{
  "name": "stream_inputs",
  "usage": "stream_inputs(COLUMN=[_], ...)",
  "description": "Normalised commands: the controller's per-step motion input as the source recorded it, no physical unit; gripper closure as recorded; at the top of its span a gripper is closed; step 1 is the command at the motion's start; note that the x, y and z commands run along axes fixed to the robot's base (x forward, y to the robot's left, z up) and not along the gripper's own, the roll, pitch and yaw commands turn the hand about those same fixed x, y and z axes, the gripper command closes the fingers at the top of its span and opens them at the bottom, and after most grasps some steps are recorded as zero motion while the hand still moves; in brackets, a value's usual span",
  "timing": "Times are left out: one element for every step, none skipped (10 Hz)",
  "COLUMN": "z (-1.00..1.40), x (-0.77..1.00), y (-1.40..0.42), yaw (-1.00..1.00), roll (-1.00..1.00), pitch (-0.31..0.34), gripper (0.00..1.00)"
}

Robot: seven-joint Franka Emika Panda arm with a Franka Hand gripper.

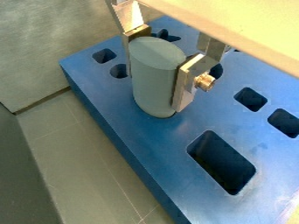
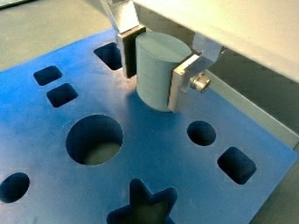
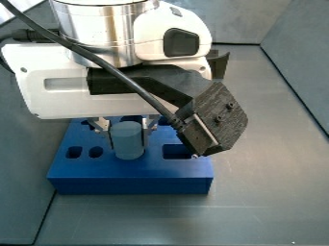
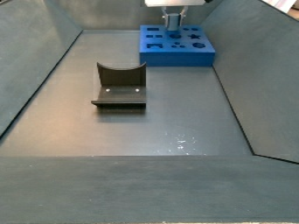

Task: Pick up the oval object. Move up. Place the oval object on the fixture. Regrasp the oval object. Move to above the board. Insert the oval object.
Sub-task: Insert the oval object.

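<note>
The oval object (image 1: pixel 149 83), a pale grey-blue peg, stands upright between the fingers of my gripper (image 1: pixel 163 61), which is shut on its sides. It also shows in the wrist view (image 2: pixel 156 77) and in a side view (image 3: pixel 126 140). Its lower end meets the top of the blue board (image 1: pixel 122 131), and the hole under it is hidden. The board shows in both side views (image 3: pixel 129 179) (image 4: pixel 176 58). The gripper (image 4: pixel 173 21) is over the board at the far end of the bin. The fixture (image 4: pixel 118 87) stands alone on the floor, well away from the gripper.
The board has a rectangular hole (image 1: pixel 222 161), a large round hole (image 2: pixel 93 140) and a star hole (image 2: pixel 140 206) close to the peg. Grey sloping bin walls (image 4: pixel 47 79) ring the floor. The robot's wrist body (image 3: pixel 115 58) hangs over the board.
</note>
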Motion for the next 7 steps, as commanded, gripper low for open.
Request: stream_inputs(z=[-0.68,-1.0,-0.83,0.0,-0.09,-0.03,-0.05], x=[-0.08,-0.1,0.0,0.0,-0.01,0.0,0.0], y=[0.0,0.0,0.0,-0.06,-0.11,0.0,-0.07], yaw=[0.0,0.0,-0.01,0.01,0.09,0.0,0.05], roll=[0.05,0.06,0.0,-0.01,-0.04,-0.04,0.0], pitch=[-0.081,-0.101,-0.05,-0.007,-0.097,-0.039,-0.056], gripper=[1.0,1.0,1.0,1.0,1.0,1.0,1.0])
